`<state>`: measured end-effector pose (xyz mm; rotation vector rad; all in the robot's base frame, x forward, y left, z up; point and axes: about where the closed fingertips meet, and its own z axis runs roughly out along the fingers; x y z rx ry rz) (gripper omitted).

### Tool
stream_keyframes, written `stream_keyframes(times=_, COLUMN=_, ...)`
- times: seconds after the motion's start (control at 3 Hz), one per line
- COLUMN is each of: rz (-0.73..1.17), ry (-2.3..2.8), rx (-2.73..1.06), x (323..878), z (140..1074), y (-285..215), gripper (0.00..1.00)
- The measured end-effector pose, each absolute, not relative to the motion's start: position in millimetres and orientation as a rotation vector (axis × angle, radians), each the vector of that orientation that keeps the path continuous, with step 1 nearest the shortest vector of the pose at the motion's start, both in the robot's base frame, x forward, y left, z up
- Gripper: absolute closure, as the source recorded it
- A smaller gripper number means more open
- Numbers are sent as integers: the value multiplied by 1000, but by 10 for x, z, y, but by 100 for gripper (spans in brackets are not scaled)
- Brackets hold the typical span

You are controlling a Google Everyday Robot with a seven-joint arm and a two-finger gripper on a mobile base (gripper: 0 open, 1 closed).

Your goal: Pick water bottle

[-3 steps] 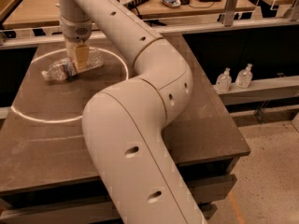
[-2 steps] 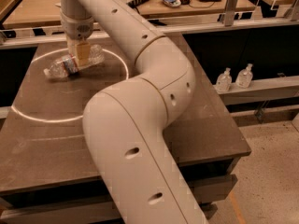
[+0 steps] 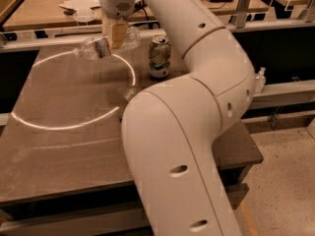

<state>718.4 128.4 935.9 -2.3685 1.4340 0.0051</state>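
The water bottle (image 3: 98, 47) is clear crinkled plastic with a red-white-blue label band. It hangs roughly level in the air above the far part of the dark table (image 3: 59, 146), cap end pointing left. My gripper (image 3: 118, 37) is shut on the water bottle near its middle, with tan fingers (image 3: 118, 32) over the bottle. The white arm reaches from the lower right up to the gripper and hides the table behind it.
A green-and-white soda can (image 3: 160, 56) stands upright on the table just right of the gripper. A bright ring of light (image 3: 74, 124) lies on the tabletop. A small clear pump bottle (image 3: 259, 78) stands on a shelf to the right. A cluttered wooden desk (image 3: 44, 9) lies behind.
The gripper has lifted the water bottle off the table and it now hangs in the air. The soda can, hidden by the arm before, now shows.
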Motion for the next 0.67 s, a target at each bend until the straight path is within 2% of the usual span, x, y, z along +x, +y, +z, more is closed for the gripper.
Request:
stream_keyframes(times=0.33, rz=30, ry=1454, rx=-2296, x=6998, z=9715, y=686, gripper=100)
stream_keyframes(times=0.67, rz=62, ry=1431, rx=-2215, x=6837, z=9984, y=387, gripper=100)
